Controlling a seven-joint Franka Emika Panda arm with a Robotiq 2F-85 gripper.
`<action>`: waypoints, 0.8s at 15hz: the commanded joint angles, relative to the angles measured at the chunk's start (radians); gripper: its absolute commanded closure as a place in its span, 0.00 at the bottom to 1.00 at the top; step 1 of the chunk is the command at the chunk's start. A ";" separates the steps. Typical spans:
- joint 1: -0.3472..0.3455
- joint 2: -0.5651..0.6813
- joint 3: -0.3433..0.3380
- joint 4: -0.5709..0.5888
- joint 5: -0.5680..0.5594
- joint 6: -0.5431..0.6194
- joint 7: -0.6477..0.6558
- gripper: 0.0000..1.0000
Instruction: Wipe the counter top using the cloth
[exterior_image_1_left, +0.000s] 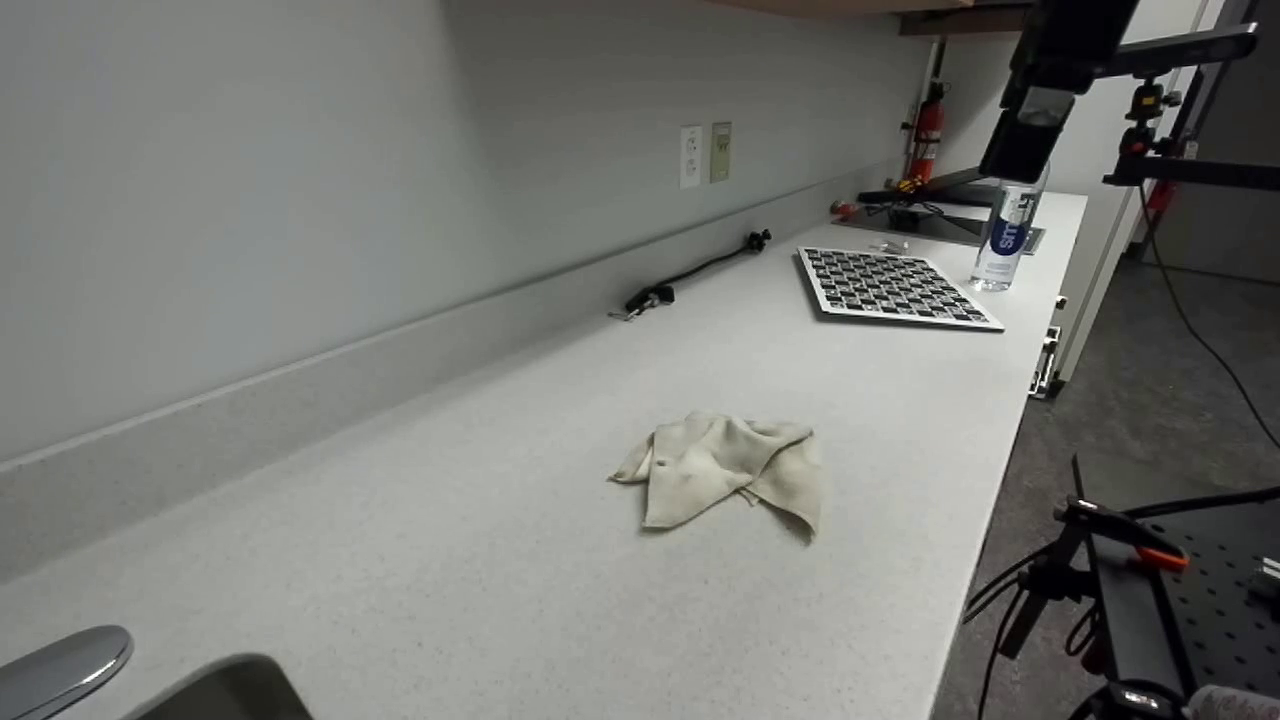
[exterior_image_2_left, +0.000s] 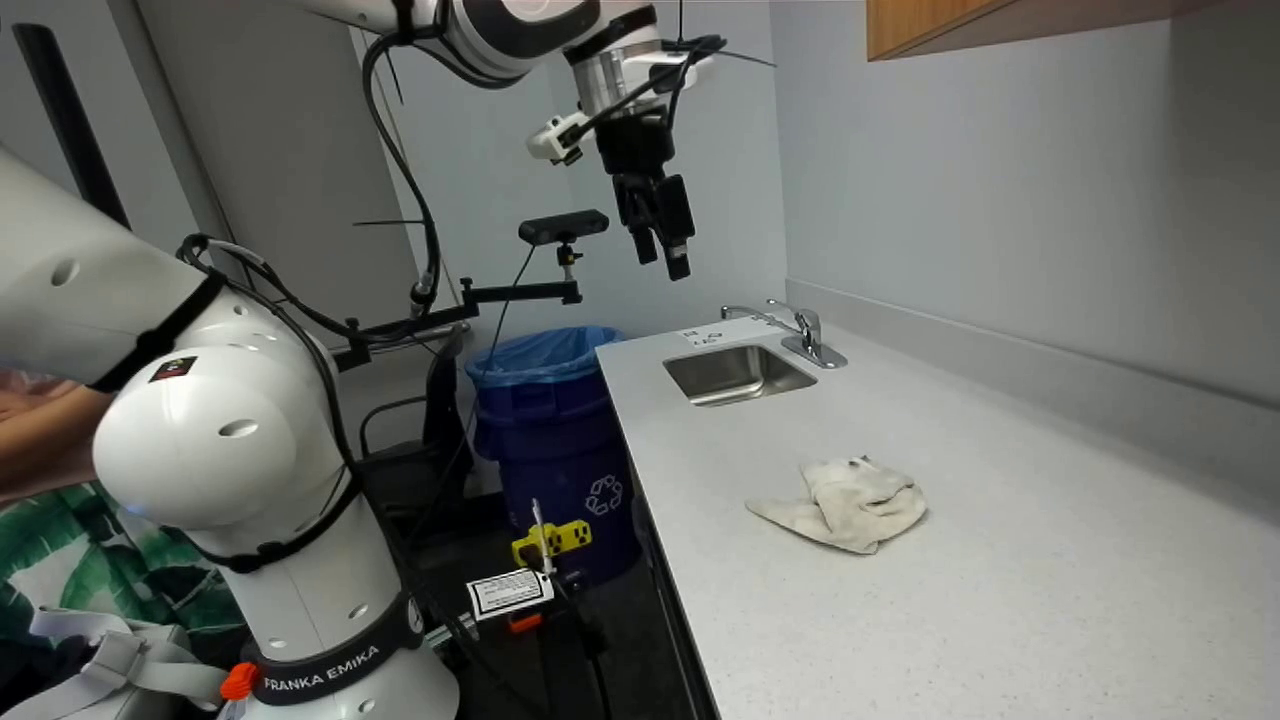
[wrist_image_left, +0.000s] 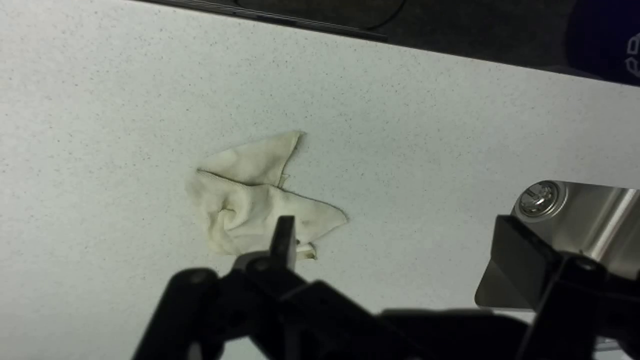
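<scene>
The cloth, a crumpled cream rag, lies on the off-white speckled counter top. An exterior view also has the cloth between the sink and the near end of the counter top. My gripper hangs well above the counter, pointing down, apart from the cloth. In the wrist view the gripper has its fingers spread wide with nothing between them. The cloth shows there beyond the left finger, which covers a little of its lower edge.
A steel sink with a faucet is set into the counter. Further along stand a checkered board and a water bottle. A black cable lies by the backsplash. A wooden cabinet hangs overhead.
</scene>
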 joint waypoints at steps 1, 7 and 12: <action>-0.002 0.000 0.001 0.003 0.000 -0.003 -0.001 0.00; -0.010 0.015 0.002 0.006 -0.019 -0.004 -0.004 0.00; -0.019 0.070 -0.007 0.003 -0.064 0.021 -0.036 0.00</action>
